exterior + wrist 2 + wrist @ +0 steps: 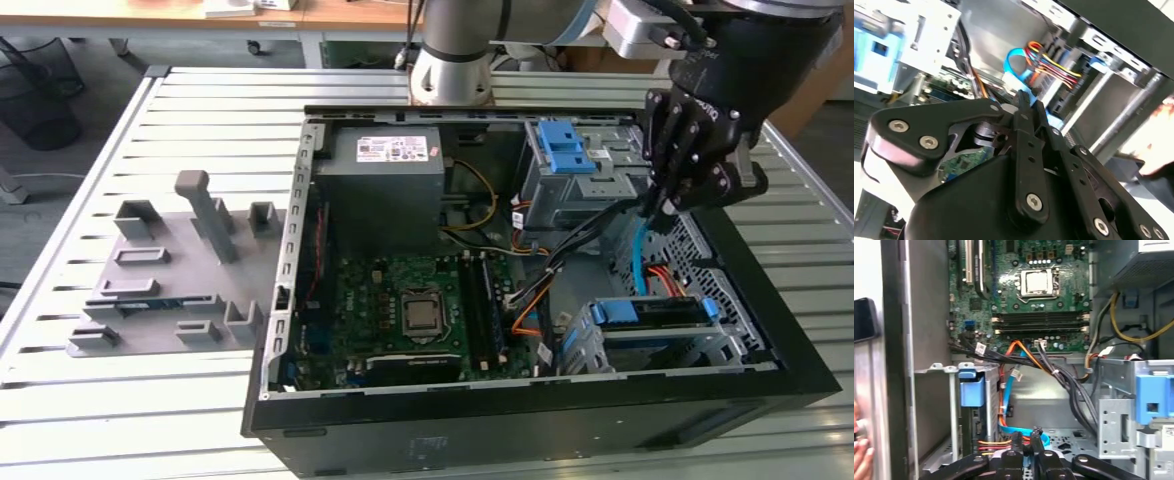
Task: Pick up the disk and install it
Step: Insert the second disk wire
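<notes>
Gripper [663, 208] is hanging inside the open computer case [534, 440], at the exterior view's right, over the gap between the two drive cages; its fingers are pressing together in both wrist views [1025, 100] [1036, 436], clenched on the blue cable; the tips are pointing down toward the bundle of cables [1024, 352] and the perforated case floor.

The disk [657, 313] is sitting in the lower drive cage [727, 350], near the case's front edge at the exterior view's lower right; its blue carrier bracket is framing it on both sides; gripper and disk are standing apart, with no contact. In the first wrist view, the blue carrier tab [970, 389] is showing at the end of that cage, with orange and blue cables running just beside it.

The upper drive cage [587, 170], with a blue latch on top, is standing just beside the gripper, toward the exterior view's left; the grey power-supply box [387, 160] is lying further to that side; the motherboard [400, 300] is lying below it in that view.

The case is resting on a slatted metal table [200, 110]; a grey fixture tray [160, 270] is lying on it to the exterior view's left of the case.

A person's fingers [860, 455] are showing outside the case wall in the first wrist view.
</notes>
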Controlling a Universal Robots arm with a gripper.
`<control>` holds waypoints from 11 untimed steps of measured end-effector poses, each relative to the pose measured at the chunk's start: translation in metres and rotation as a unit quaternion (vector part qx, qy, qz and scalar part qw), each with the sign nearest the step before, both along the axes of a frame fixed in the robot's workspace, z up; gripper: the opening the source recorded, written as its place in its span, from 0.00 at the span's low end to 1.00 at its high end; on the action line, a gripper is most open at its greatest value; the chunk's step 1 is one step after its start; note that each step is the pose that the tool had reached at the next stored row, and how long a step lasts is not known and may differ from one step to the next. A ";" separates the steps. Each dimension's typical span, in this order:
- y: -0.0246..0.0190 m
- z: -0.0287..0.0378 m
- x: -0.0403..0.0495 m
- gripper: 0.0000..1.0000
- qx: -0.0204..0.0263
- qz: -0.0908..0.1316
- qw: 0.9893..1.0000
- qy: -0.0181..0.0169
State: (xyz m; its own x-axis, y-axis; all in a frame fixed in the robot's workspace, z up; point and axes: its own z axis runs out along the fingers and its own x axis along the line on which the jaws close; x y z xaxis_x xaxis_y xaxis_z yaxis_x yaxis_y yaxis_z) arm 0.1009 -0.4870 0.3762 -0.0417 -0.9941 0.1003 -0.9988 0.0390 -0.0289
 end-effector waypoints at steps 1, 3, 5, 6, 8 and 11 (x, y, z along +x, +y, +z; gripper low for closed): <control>0.0000 -0.0001 0.0000 0.22 -0.008 0.000 1.000 0.000; 0.0000 -0.0004 0.0000 0.29 -0.018 0.000 1.000 0.000; 0.0000 -0.0011 0.0000 0.29 -0.022 0.000 1.000 0.000; 0.0000 -0.0013 0.0000 0.29 -0.024 0.000 1.000 0.000; 0.0000 -0.0018 0.0000 0.28 -0.026 0.000 1.000 0.000; 0.0000 -0.0026 0.0000 0.16 -0.026 0.000 1.000 0.000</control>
State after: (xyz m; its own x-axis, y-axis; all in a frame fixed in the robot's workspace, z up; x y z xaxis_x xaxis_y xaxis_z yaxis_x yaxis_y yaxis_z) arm 0.1009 -0.4870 0.3736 -0.0417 -0.9874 0.1524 -0.9988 0.0374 -0.0309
